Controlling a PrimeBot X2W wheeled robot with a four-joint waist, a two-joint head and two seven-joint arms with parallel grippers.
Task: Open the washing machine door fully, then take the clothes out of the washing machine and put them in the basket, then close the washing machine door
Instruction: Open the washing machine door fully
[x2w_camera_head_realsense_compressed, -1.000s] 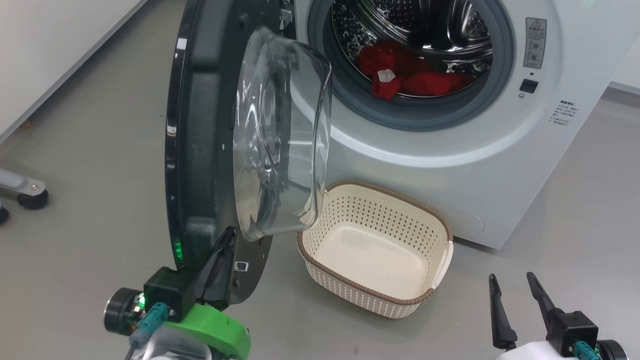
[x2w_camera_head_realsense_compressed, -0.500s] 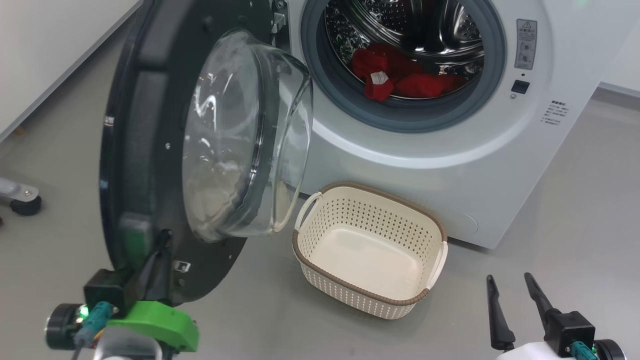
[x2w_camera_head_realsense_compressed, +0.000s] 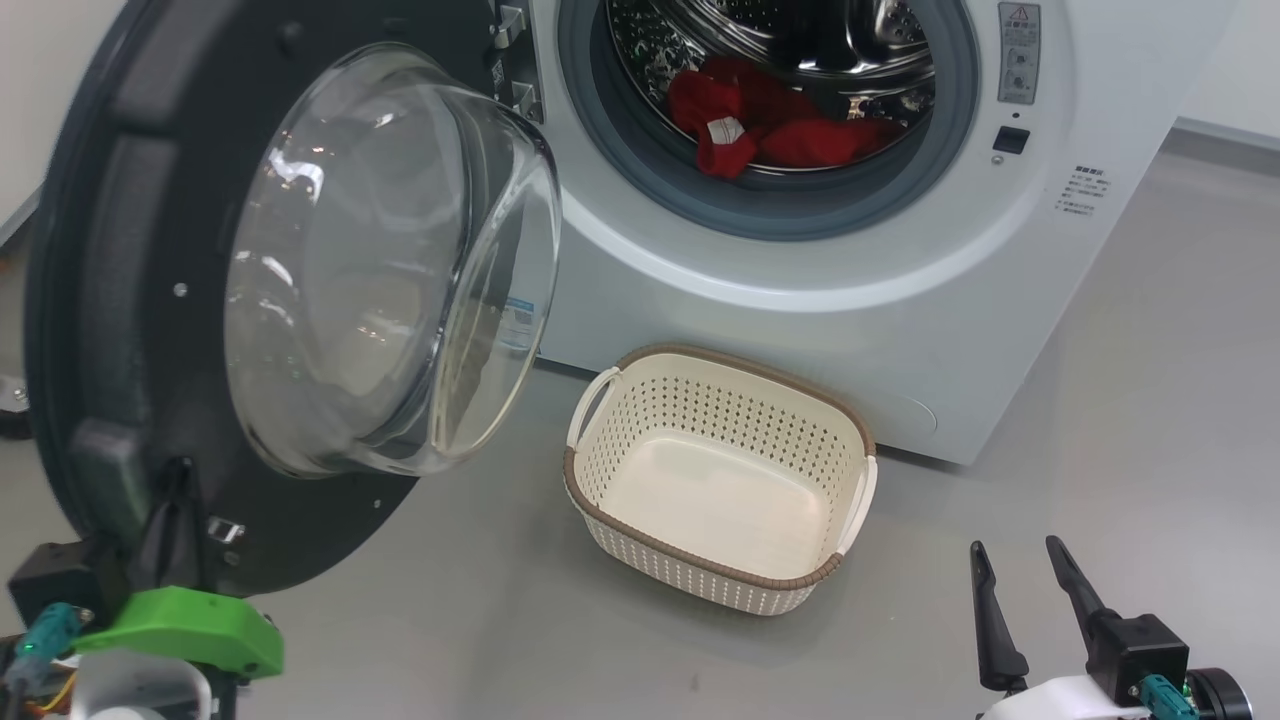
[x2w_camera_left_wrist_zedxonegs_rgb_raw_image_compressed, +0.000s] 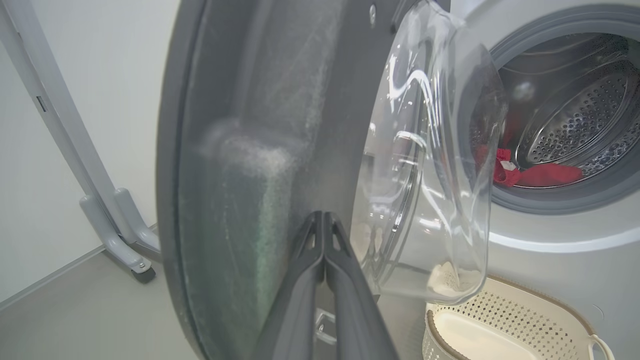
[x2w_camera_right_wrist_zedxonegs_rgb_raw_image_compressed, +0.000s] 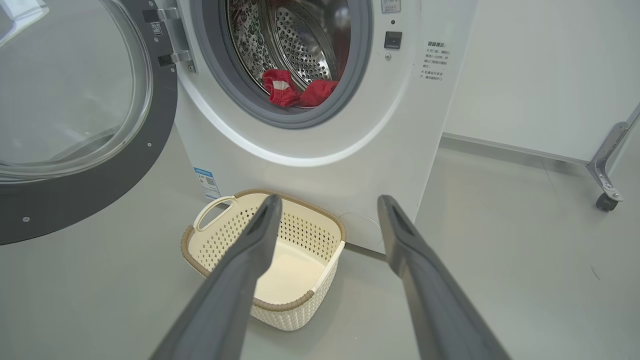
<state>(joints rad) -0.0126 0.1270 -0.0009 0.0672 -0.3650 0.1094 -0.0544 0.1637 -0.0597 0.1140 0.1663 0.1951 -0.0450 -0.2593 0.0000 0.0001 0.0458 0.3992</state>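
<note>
I log, nearest first: left gripper (x2w_camera_left_wrist_zedxonegs_rgb_raw_image_compressed: 322, 220), dark fingers pressed together against the glossy black round door (x2w_camera_head_realsense_compressed: 100, 300), inner face. Right gripper (x2w_camera_head_realsense_compressed: 1020, 570), fingers apart, empty. Cream perforated plastic basket (x2w_camera_head_realsense_compressed: 700, 570), empty. Bright red clothes (x2w_camera_head_realsense_compressed: 770, 130) inside the white washing machine (x2w_camera_head_realsense_compressed: 800, 330). Step, I judge: door-opening; next, a wider push.

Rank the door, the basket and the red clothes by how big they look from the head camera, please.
1. The washing machine door, largest, though it stands nearest the camera.
2. The basket.
3. The clothes, smallest, lying farthest away.
</note>
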